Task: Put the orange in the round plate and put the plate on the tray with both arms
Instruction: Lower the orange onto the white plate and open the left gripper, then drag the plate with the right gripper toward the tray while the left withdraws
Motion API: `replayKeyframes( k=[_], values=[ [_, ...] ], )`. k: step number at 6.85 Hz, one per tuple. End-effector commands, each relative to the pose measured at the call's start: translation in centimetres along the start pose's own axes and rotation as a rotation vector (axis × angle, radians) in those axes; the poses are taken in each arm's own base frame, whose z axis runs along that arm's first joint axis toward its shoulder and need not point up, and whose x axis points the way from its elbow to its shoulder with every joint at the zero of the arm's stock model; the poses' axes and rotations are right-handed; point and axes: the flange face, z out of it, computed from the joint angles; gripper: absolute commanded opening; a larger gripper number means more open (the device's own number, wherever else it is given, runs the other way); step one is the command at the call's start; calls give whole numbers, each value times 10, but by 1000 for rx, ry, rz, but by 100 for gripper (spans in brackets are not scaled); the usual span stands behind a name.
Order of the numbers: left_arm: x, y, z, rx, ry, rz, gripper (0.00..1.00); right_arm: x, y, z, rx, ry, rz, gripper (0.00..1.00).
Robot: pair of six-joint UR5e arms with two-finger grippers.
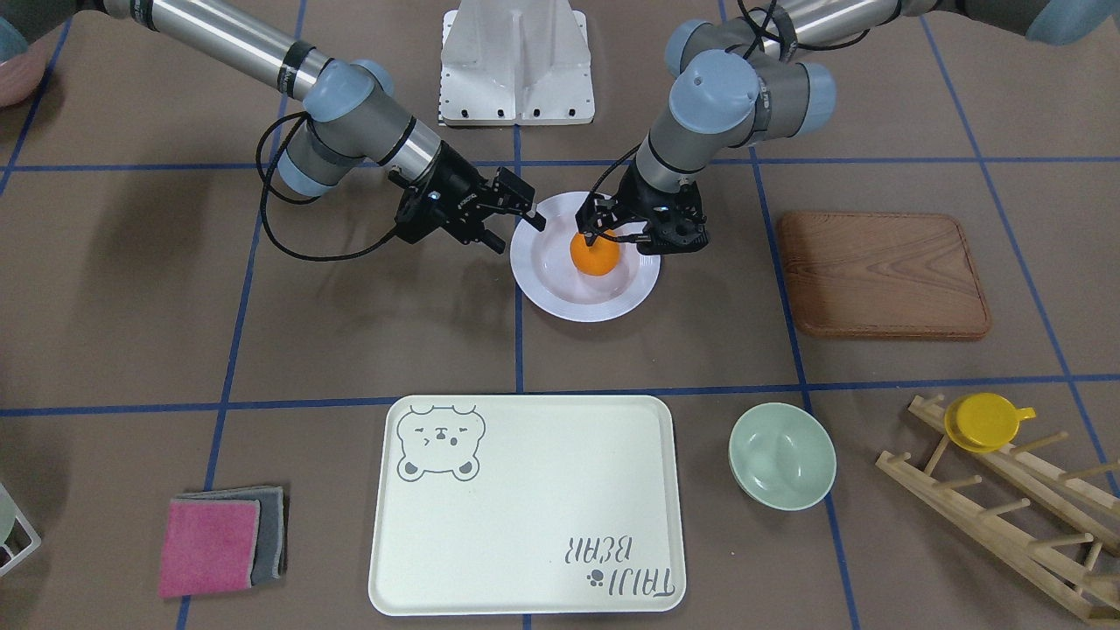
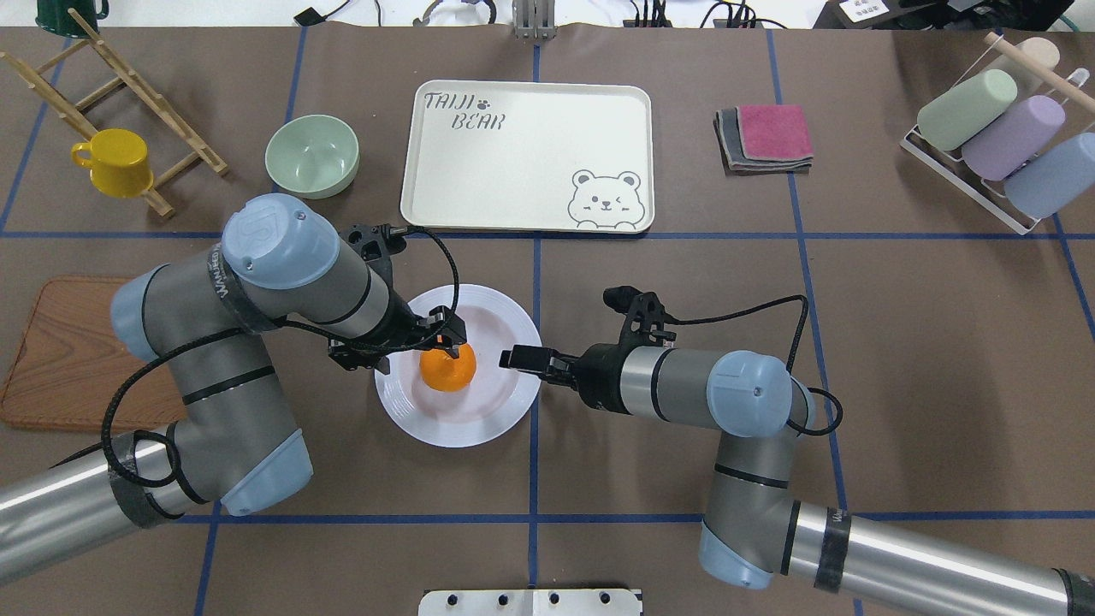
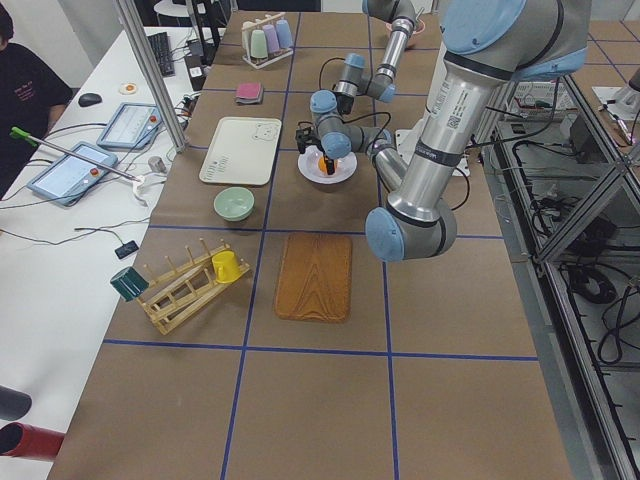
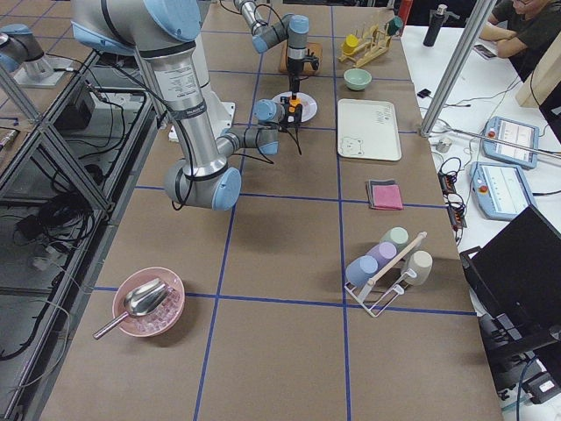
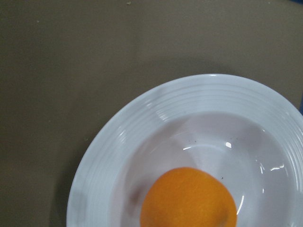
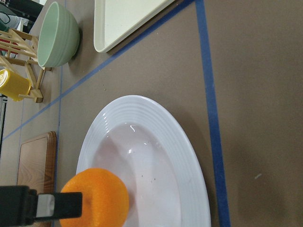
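Left tool [image 1: 604, 229] open at orange [image 1: 595, 255] in round plate [image 1: 560, 297]; right tool [image 1: 521, 234] spread wide alongside.

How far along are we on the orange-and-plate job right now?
Done: the orange sits in the round plate. In hand: the left gripper is at the orange, open; the right gripper is open at the plate's rim. Left: both must lift the plate onto the tray, which holds nothing yet.
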Motion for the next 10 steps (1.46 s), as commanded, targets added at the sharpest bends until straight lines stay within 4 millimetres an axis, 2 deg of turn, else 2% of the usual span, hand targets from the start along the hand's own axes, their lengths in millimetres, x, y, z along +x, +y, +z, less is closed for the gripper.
replayKeyframes(
  k=[1, 2, 4, 5, 6, 7, 8, 9, 10],
  values=[
    [-2, -2, -2, 3, 0, 1, 97, -3, 0, 10, 1, 3, 0, 95],
    [-2, -4, -6, 9, 5, 0, 97, -4, 0, 10, 2, 2, 0, 94],
    [-7, -16, -18, 23, 14, -12, 97, -11, 3, 15, -3, -6, 3, 75],
    [-10, -21, -32, 40, 24, -16, 97, -17, 4, 18, -5, -13, 7, 67],
    [-16, -32, -45, 30, 34, 2, 97, -23, 4, 18, -5, -24, 9, 52],
    [-29, -49, -66, 12, 51, -4, 96, -26, 5, 15, -8, -60, 18, 29],
    [-44, -62, -86, 3, 68, -4, 96, -30, 4, 12, -10, -88, 43, 12],
    [-49, -71, -100, -1, 82, 5, 96, -47, 4, 10, -12, -132, 70, 0],
    [-57, -78, -108, -7, 88, -6, 96, -52, 3, 10, -3, -144, 88, 0]
  ],
)
